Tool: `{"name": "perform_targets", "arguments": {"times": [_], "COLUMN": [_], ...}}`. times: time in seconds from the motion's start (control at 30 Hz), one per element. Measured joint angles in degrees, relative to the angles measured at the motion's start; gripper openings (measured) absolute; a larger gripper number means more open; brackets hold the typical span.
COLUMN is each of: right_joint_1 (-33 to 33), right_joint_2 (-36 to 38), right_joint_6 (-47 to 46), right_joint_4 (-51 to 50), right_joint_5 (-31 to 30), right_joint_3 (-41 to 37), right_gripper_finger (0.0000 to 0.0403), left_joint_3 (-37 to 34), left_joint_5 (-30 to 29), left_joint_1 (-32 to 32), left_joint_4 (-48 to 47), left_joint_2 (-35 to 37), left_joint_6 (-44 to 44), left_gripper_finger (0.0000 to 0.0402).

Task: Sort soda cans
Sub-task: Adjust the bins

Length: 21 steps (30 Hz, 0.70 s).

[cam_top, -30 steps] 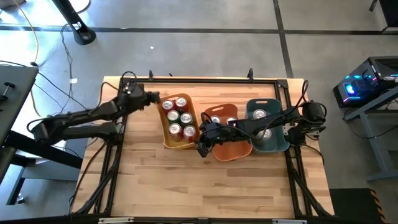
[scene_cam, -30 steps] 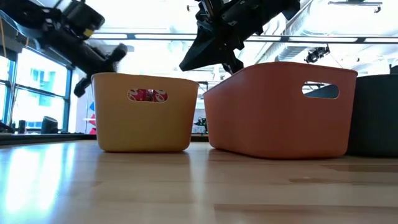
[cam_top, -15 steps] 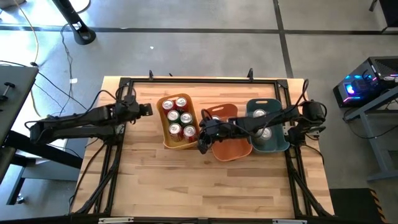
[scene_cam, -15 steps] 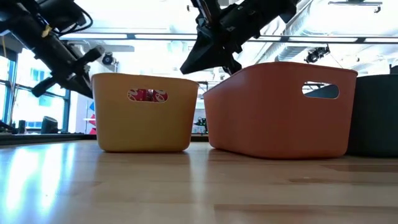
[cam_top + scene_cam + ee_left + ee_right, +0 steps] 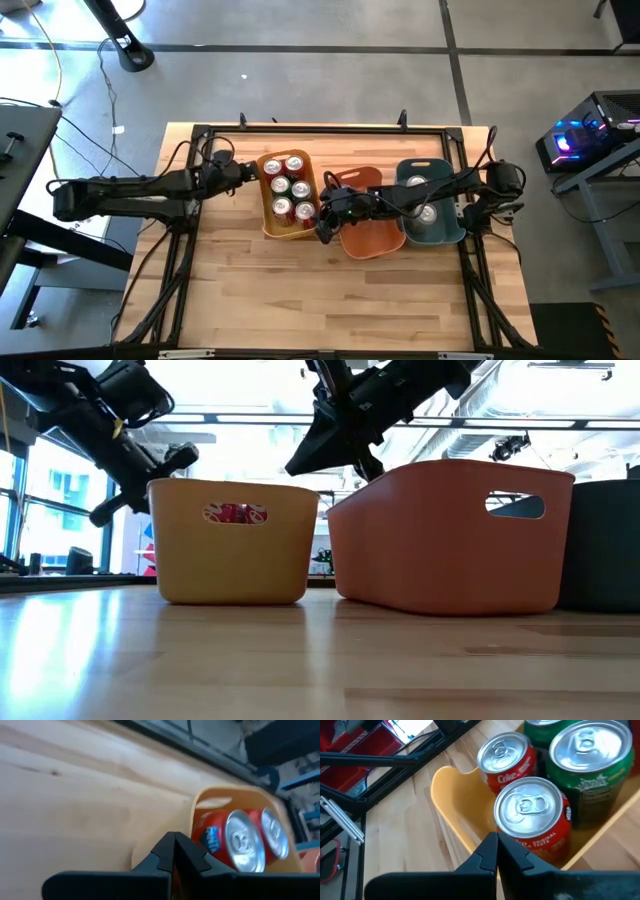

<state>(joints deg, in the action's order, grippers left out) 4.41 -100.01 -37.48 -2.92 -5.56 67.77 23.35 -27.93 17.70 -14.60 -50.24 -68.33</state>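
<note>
With both the right tool (image 5: pixel 322 226) and left tool (image 5: pixel 252 170) closed and empty, we risk the right tool knocking the soda cans (image 5: pixel 536 817) just beneath it in the yellow bin (image 5: pixel 271 228).

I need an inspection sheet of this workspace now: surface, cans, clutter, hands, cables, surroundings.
Surface: wooden table, bare at the front.
Job's things: six soda cans upright in the yellow bin, red and green ones; cans also in the orange bin and teal bin.
Clutter: nothing seen.
Hands: left hand beside the yellow bin's edge, fingers together, empty; right hand between the yellow and orange bins, fingers together, empty.
Cables: dark cables on the floor at left.
Surroundings: grey floor, equipment with lights at right.
</note>
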Motion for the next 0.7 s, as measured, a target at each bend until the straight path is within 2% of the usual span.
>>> {"name": "perform_targets", "arguments": {"times": [0.17,0.3,0.57,0.7], "right_joint_1": [0.5,0.5,0.4,0.0], "right_joint_2": [0.0,0.0,0.1,2.1], "right_joint_6": [0.0,0.0,1.4,3.7], "right_joint_4": [0.2,1.0,3.7,4.4], "right_joint_5": [0.0,0.0,0.0,0.0], "right_joint_3": [0.0,0.0,0.0,0.0], "right_gripper_finger": [0.0000,0.0000,0.0000,0.0000], "left_joint_3": [0.0,0.1,0.1,0.9], "left_joint_5": [-0.4,-0.1,5.4,9.0], "left_joint_1": [2.8,5.7,9.3,12.0], "left_joint_4": [3.6,12.0,28.2,36.0], "left_joint_2": [-1.8,-4.5,-14.5,-15.4], "left_joint_6": [2.6,6.1,7.8,9.7], "left_gripper_finger": [0.0000,0.0000,0.0000,0.0000]}}
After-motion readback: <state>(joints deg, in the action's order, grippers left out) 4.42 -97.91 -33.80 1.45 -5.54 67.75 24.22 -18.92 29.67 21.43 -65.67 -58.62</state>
